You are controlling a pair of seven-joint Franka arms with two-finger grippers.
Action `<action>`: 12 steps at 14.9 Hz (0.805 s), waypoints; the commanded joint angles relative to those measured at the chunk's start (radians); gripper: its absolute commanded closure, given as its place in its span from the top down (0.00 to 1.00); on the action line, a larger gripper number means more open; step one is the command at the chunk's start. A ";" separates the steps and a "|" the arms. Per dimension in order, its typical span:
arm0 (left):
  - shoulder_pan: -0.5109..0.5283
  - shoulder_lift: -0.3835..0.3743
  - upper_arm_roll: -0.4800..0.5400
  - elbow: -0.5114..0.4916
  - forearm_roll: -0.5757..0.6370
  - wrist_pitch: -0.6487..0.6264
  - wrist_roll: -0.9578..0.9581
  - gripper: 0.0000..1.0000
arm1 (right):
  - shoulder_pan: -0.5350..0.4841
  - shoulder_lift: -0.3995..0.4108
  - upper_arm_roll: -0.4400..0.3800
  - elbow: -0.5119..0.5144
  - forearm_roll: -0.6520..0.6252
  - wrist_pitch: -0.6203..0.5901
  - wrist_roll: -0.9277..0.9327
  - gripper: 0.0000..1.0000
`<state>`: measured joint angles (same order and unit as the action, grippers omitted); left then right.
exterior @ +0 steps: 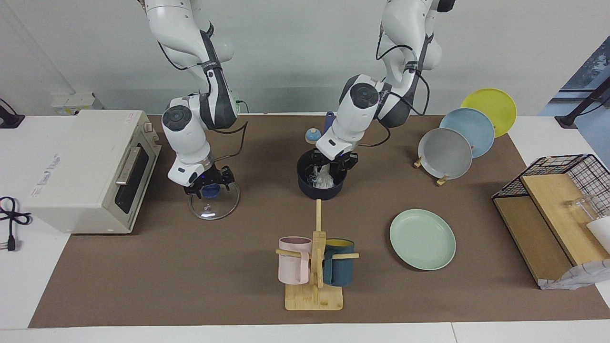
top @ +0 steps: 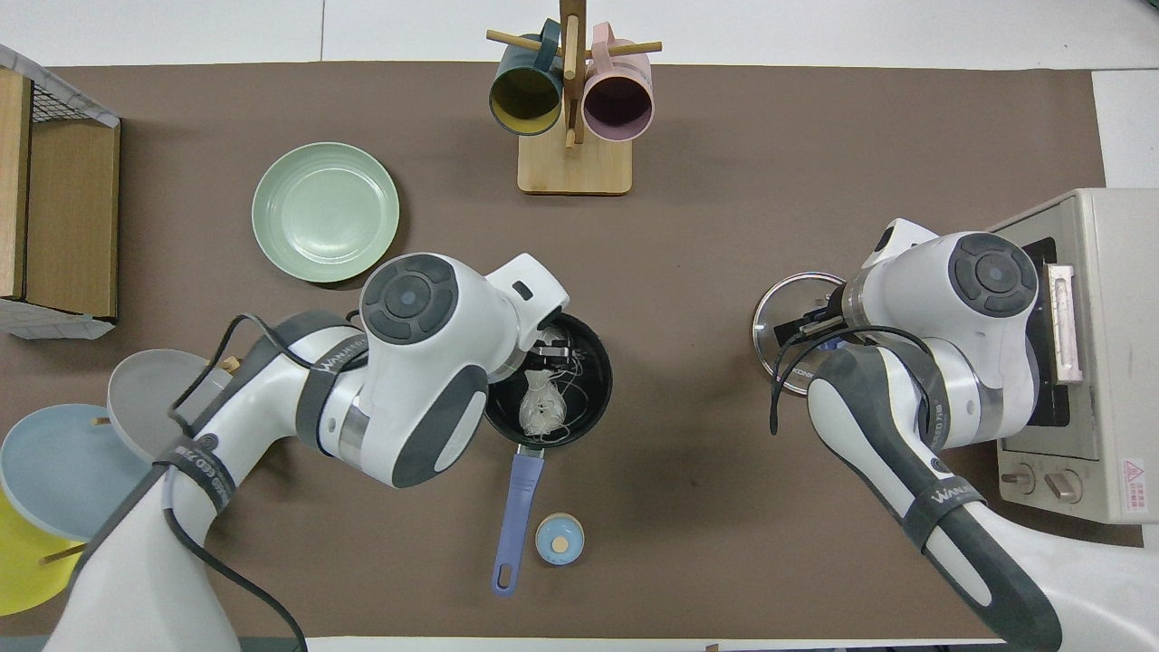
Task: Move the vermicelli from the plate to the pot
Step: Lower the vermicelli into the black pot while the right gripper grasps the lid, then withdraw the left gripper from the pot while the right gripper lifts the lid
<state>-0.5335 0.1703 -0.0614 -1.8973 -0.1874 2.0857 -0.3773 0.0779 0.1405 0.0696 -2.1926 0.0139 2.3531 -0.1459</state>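
The vermicelli (exterior: 324, 180) lies as a pale clump inside the dark navy pot (exterior: 305, 185) at mid-table; it also shows in the overhead view (top: 541, 407). The pot's rim (top: 599, 367) and its blue handle (top: 518, 512) point toward the robots. My left gripper (exterior: 333, 167) is low inside the pot's mouth, just above the clump, with its fingers apart. The mint-green plate (exterior: 422, 239) lies bare, farther from the robots than the pot and toward the left arm's end. My right gripper (exterior: 209, 185) sits low over the blue knob of a glass lid (exterior: 214, 209) that lies on the table.
A toaster oven (exterior: 86, 166) stands at the right arm's end. A wooden mug rack (exterior: 314, 267) holds a pink and a teal mug. Grey (exterior: 445, 152), light-blue and yellow plates stand in a rack. A wire basket (exterior: 557, 209) and a small blue round object (exterior: 312, 136) are also present.
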 commanded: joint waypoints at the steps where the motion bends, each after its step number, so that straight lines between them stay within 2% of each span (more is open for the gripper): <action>1: 0.104 -0.063 0.023 0.139 0.061 -0.217 0.073 1.00 | -0.015 -0.024 0.003 -0.029 0.018 0.017 -0.038 0.95; 3: 0.191 -0.083 0.023 0.190 0.086 -0.274 0.109 1.00 | -0.015 -0.024 0.001 -0.029 0.018 0.011 -0.028 0.90; 5: 0.253 -0.113 0.025 0.193 0.101 -0.288 0.141 1.00 | -0.020 -0.024 -0.001 -0.029 0.018 0.008 0.003 0.84; 7: 0.300 -0.138 0.023 0.205 0.158 -0.318 0.176 1.00 | -0.020 -0.024 -0.001 -0.029 0.018 0.005 0.009 0.80; 9: 0.352 -0.143 0.028 0.234 0.164 -0.366 0.263 1.00 | -0.021 -0.024 -0.001 -0.027 0.018 0.008 0.008 0.78; 12: 0.408 -0.172 0.029 0.238 0.166 -0.427 0.343 1.00 | -0.021 -0.024 0.001 -0.024 0.018 0.008 0.008 0.68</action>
<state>-0.1604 0.0252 -0.0238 -1.6666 -0.0437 1.7118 -0.0776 0.0680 0.1386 0.0644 -2.1983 0.0145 2.3530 -0.1422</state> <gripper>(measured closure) 0.000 0.278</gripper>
